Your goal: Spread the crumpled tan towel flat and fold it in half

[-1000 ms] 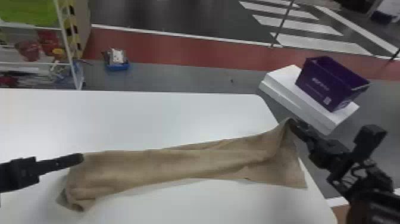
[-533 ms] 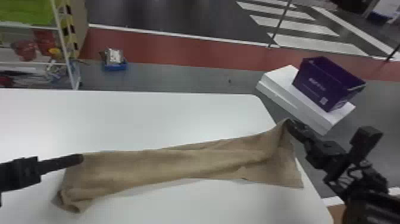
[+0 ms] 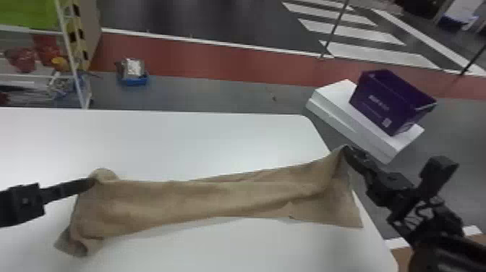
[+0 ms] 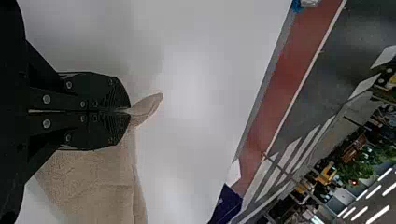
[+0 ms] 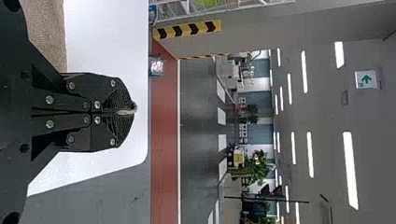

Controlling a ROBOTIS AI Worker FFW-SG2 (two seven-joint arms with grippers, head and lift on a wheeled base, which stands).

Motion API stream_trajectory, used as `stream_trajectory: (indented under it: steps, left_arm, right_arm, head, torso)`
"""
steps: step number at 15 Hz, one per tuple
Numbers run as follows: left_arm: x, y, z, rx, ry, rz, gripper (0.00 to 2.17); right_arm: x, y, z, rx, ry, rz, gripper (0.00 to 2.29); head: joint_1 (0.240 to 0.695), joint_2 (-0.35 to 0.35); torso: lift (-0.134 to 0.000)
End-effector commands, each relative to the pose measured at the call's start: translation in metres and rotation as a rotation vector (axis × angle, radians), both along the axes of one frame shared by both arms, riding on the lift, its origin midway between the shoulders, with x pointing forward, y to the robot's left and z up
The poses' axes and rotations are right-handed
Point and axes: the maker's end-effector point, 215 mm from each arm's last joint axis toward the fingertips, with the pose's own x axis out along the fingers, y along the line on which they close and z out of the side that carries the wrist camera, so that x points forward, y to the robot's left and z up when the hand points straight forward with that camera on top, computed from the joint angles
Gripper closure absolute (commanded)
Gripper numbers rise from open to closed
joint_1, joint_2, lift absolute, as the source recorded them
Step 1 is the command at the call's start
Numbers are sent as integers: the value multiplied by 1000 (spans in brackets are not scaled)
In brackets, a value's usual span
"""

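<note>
Just now your black left gripper (image 3: 92, 182), pinched tight on the crumpled tan cloth towel (image 3: 202, 199), shifted slightly, and a small rounded flap (image 3: 103, 174) rose beside its tips. Your black right gripper (image 3: 345, 149) clamped the other end. Between them, the towel stretched in a creased strip over the white table (image 3: 180, 137), so you likely needed more spreading before folding.

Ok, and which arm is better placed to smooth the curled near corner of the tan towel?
Probably left. The left pincer grips the tan towel at the curled corner's end, while the right pincer holds the opposite end. The left may need to release first.
</note>
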Motion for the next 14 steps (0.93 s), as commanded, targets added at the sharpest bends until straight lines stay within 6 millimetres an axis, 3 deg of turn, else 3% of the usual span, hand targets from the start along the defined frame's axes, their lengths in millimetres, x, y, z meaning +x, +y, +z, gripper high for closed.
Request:
stream_trajectory:
  steps: [1, 3, 5, 9, 11, 13, 14]
  left_arm:
    - [0, 10, 40, -72, -116, 16, 1450]
    - [-25, 22, 50, -154, -121, -3, 1450]
    - [-56, 37, 40, -157, -96, 5, 1450]
    - [-109, 24, 29, -198, -61, -94, 1447]
    - [-131, 7, 12, -230, 25, -133, 1443]
    - [-146, 1, -11, -174, 99, -144, 1254]
    - [-151, 1, -26, -122, 133, -144, 954]
  right_arm:
    - [-3, 2, 3, 0, -8, 4, 2128]
    - [-3, 1, 3, -2, -8, 3, 2128]
    - [-5, -6, 1, -5, -5, -8, 2128]
    - [-7, -5, 0, 2, -8, -5, 2128]
    - [-7, -2, 1, 4, -11, -1, 2128]
    - [-9, -3, 2, 0, -11, -2, 2128]
    - [-10, -4, 3, -2, -13, -4, 2128]
  head:
    - [695, -302]
    - [695, -297]
    - [695, -295]
    - [695, -312]
    - [695, -324]
    - [695, -337]
    - [695, -350]
  torso:
    - [-124]
    - [-124]
    - [-124]
    - [-124]
    - [-124]
    - [-124]
    - [-124]
